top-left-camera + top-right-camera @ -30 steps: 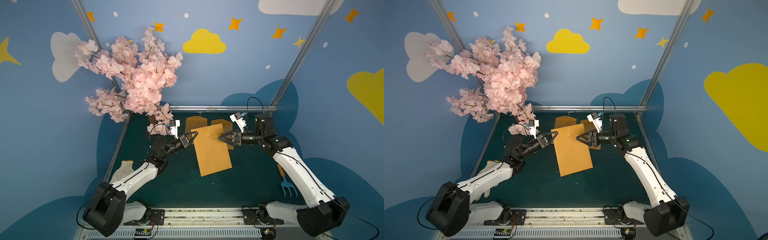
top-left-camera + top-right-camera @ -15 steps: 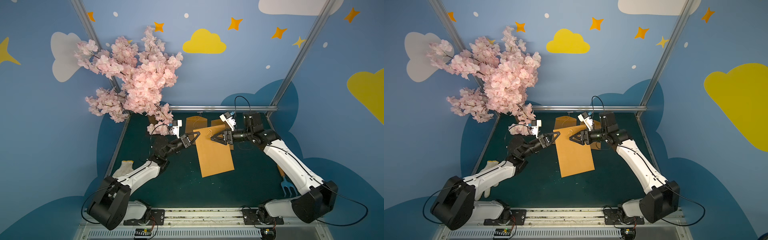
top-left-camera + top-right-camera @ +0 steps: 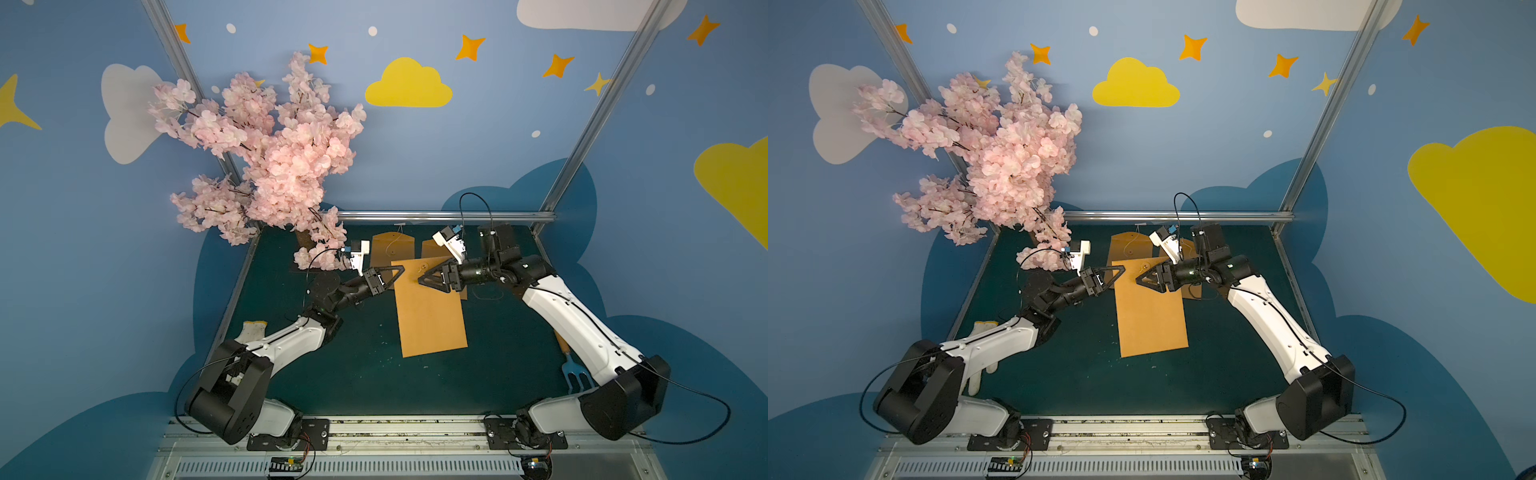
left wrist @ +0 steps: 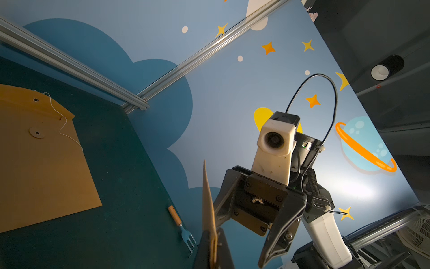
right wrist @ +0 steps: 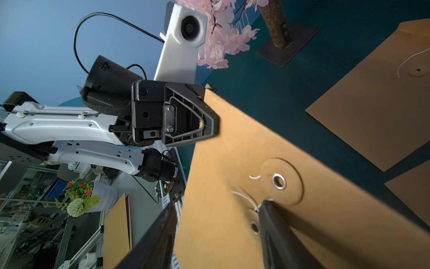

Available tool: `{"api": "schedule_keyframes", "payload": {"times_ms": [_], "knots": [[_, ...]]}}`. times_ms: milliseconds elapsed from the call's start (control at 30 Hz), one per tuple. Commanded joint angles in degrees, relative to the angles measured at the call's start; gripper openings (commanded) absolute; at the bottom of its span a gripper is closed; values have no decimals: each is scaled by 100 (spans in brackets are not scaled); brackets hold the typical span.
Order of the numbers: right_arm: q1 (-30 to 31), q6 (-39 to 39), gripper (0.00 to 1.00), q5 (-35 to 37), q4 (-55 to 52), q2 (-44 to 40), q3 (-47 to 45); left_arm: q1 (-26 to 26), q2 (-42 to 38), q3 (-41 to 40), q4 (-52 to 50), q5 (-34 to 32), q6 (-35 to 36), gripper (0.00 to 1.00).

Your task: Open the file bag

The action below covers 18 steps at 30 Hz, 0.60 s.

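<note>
The file bag point(image 3: 430, 307), a brown paper envelope, hangs tilted above the green table in both top views point(image 3: 1150, 316). My left gripper point(image 3: 401, 270) is shut on its upper left corner, and in the left wrist view the bag's edge point(image 4: 207, 202) stands pinched between the fingers. My right gripper point(image 3: 420, 281) is open at the bag's top. In the right wrist view point(image 5: 216, 230) one finger rests on the bag's face, its tip against the white string point(image 5: 244, 198) below the round button point(image 5: 279, 181). The other finger stands off the bag's edge.
Two more brown envelopes point(image 3: 390, 249) point(image 3: 434, 249) lie flat at the back of the table. A blue hand fork with a wooden handle point(image 3: 575, 374) lies at the right edge. A pink blossom tree point(image 3: 270, 166) fills the back left corner, and a white glove point(image 3: 253, 330) lies under the left arm.
My right gripper has moved left from the bag's right edge to its top, by the string and button. The left gripper has kept its hold on the corner.
</note>
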Motion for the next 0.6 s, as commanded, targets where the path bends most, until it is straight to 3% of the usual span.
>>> {"api": "schedule_keyframes", "payload": {"times_ms": [0,267,567], "knots": [[144,-209,57,578,-346,-89,157,-17,-184,219,96,48,145,2],[646,-208,44,2651,-626,-565,321,-401,-1020,342,-2050,-1012,1605,2],[1091,-341,31,3505,-1044,-111,872,-581,-1314,504,-3077,-1779,2138,2]]}}
